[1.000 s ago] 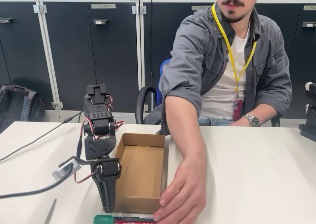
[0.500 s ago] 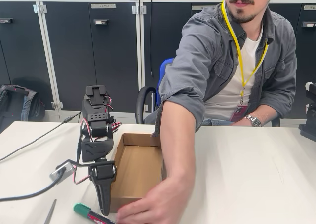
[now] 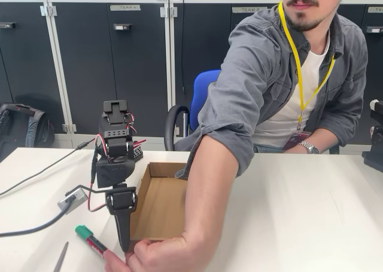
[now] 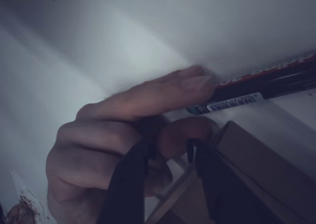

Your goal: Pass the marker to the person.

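The person (image 3: pixel 281 86) sits behind the table and reaches one arm across it to the near edge. Their hand (image 3: pixel 157 257) holds the marker (image 3: pixel 90 238), which is tilted with its green cap pointing up and to the left. My gripper (image 3: pixel 124 247) points down at the table between the marker and the hand. In the wrist view the hand (image 4: pixel 128 130) pinches the marker (image 4: pixel 256 88) just beyond my gripper (image 4: pixel 170 144). Its dark fingers (image 4: pixel 126 184) stand slightly open, with nothing gripped between them.
An open cardboard box (image 3: pixel 161 206) lies right of my arm, under the person's forearm. A thin grey stick (image 3: pixel 60 257) lies at the front left. Cables (image 3: pixel 36 224) trail off to the left. Bare table spreads to the right.
The person's hand has slid left along the front edge, carrying the marker left and tilting it cap-up. The person leans further in. My gripper has shifted slightly left.
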`<state>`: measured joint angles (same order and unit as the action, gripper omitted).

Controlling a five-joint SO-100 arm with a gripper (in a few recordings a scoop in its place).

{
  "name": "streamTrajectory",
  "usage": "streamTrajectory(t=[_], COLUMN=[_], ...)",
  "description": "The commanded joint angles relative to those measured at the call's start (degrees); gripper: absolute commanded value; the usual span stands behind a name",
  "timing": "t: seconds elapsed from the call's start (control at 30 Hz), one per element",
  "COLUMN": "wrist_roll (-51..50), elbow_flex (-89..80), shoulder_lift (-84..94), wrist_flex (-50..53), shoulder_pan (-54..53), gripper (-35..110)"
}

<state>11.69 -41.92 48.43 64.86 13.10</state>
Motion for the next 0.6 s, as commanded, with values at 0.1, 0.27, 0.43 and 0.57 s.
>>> streamTrajectory(t=[0.1,0.27,0.43,0.57], wrist_roll=[-0.35,1.41,1.41,0.35], elbow_flex=[-3.52,-4.22,-5.01,-9.49], shoulder_lift=[11.16,17.14,23.2,27.6], wrist_flex=[0.88,2.81,7.73,10.37], shoulder_pan=[1.14,3.43,4.48,3.43], gripper=[8,-5,-5,-5])
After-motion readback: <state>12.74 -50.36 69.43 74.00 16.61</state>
